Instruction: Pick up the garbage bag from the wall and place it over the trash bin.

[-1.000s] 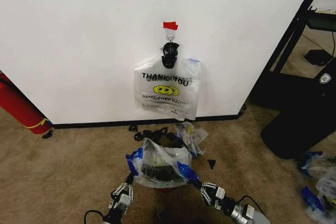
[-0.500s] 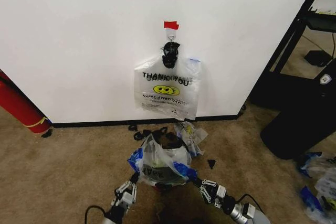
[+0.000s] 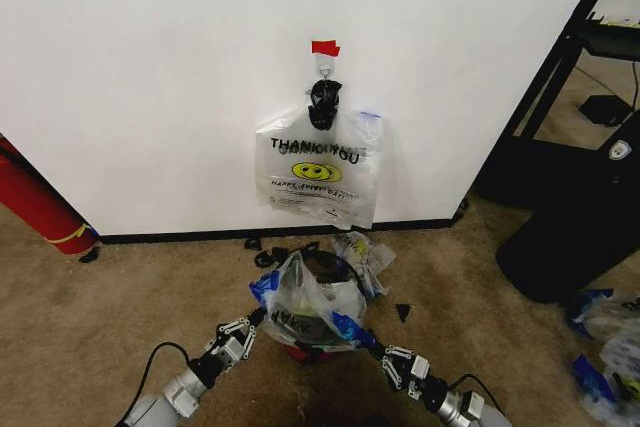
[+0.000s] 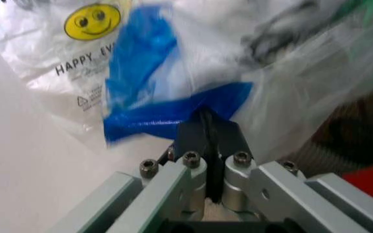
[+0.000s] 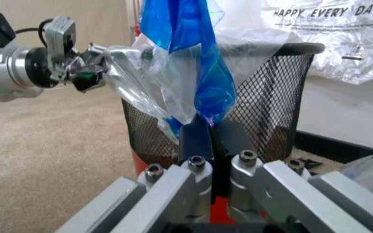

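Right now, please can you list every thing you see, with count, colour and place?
see-through plastic garbage bag with blue patches: one, draped over the bin, pinched at both sides.
round black mesh trash bin with red base: one, on the carpet before the wall.
white THANK YOU bag with yellow smiley: one, hanging on the white wall under red tape.
red cylinder: one, left, against the wall.
crumpled bags: several, right floor.
left gripper: shut on the bag.
right gripper: shut on the bag.
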`<state>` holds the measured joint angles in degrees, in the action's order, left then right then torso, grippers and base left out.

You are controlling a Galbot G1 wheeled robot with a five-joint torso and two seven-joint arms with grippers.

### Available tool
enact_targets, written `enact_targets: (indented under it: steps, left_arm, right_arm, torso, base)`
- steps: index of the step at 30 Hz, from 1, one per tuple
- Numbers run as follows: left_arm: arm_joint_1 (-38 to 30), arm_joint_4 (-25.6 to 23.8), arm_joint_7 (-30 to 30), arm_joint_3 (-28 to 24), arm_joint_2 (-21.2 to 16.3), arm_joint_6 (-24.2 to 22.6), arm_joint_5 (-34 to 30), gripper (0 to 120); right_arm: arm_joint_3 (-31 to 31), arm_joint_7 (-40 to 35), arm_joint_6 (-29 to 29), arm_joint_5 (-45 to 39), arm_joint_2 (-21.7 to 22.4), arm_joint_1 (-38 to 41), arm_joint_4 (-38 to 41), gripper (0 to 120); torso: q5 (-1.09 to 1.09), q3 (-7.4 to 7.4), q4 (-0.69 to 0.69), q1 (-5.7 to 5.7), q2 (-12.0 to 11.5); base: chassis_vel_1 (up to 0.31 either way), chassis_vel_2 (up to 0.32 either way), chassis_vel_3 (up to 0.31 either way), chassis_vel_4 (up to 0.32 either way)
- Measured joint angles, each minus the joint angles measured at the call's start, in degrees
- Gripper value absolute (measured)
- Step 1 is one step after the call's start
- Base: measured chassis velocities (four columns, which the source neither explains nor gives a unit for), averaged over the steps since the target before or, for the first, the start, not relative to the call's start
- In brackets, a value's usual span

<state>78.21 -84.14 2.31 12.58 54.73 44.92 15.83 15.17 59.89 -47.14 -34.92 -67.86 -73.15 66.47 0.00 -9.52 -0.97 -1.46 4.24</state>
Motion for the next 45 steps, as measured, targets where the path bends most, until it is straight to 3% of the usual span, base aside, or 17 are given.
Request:
enact_targets:
  steps: [9,17,24,29,31,36,42,45]
  left_arm:
    - [-1.6,2.9,0.0,0.0,1.3,0.6,0.7,0]
    - [1.3,-1.0,1.3,1.4,0.9,0.5,0.3,0]
    - [3.2,-3.0,1.1,2.9,-0.7,1.1,0.3,25]
    - [4.5,-4.9,-2.1,6.3,-3.0,2.2,-0.1,47]
    - [5.0,-5.4,-2.9,7.0,-3.5,2.2,-0.6,50]
    - [8.4,-8.3,-9.1,10.8,-5.9,2.3,-4.6,71]
    - [9.2,-9.1,-12.5,11.8,-7.0,2.3,-9.3,93]
    - [8.6,-9.1,-15.3,12.1,-7.5,2.3,-13.8,98]
  right_arm:
    - [-0.3,-6.6,0.0,2.9,-0.2,-0.2,-1.0,0]
    - [-0.9,-5.1,0.0,-0.5,0.3,-1.0,1.6,2]
    - [0.2,-1.6,0.0,-4.5,2.1,-1.6,3.0,26]
    - [3.1,2.1,0.0,-7.6,4.2,-2.0,4.6,47]
    - [4.0,3.1,0.1,-7.9,4.5,-2.0,4.9,50]
    - [8.5,10.4,1.8,-9.6,5.4,-2.8,6.0,72]
    - [9.3,13.6,1.9,-9.5,5.0,-3.4,7.0,93]
    - [9.3,13.6,1.9,-9.5,4.8,-3.4,7.9,98]
  torso:
    - [-0.01,0.00,-0.01,0.00,0.0]
    - [0.00,0.00,0.00,0.00,0.0]
    - [0.00,0.01,-0.01,0.00,0.0]
    - [0.00,0.00,-0.01,0.00,0.0]
    - [0.00,0.00,-0.01,0.00,0.0]
    - [0.01,0.01,0.00,0.00,0.0]
    - [0.01,0.00,-0.01,0.00,0.0]
    - [0.00,0.00,0.00,0.00,0.0]
  base:
    - [0.000,0.000,0.000,0.000]
    - [0.000,0.000,0.000,0.000]
    - [0.000,0.000,0.000,0.000]
    - [0.000,0.000,0.000,0.000]
    - [0.000,0.000,0.000,0.000]
    - [0.000,0.000,0.000,0.000]
    - [0.000,0.000,0.000,0.000]
    - [0.000,0.000,0.000,0.000]
